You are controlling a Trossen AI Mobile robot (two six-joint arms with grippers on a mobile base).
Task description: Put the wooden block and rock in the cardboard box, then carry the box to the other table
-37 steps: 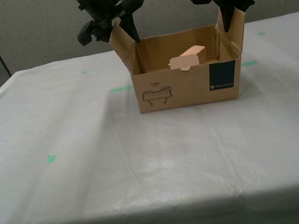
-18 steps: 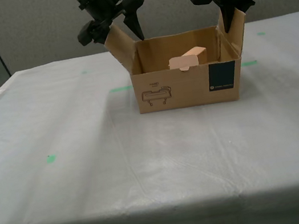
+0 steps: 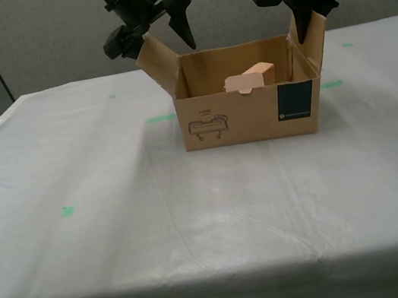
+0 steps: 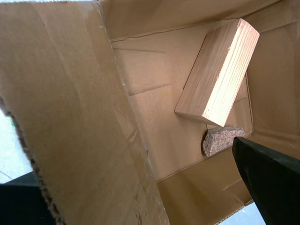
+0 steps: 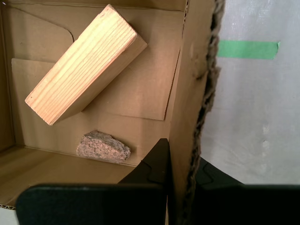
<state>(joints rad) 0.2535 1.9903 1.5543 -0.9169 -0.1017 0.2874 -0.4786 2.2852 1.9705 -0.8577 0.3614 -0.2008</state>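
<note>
Since a moment ago, the second tool (image 3: 164,35) spread apart off its flap. Block (image 5: 84,63) and rock (image 5: 103,146) lie inside the box (image 3: 250,113), set on the tabletop (image 3: 195,211). First tool (image 3: 308,25) pinches the other flap; only letting go remains.

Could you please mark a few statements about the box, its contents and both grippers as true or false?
1. The wooden block lies inside the cardboard box. True.
2. The rock sits on the table outside the box. False: it lies in the box, beside the block.
3. My first gripper is clamped on a side flap of the box. True.
4. My second gripper is shut on the opposite flap. False: its jaws stand open, one finger clear of that flap.
</note>
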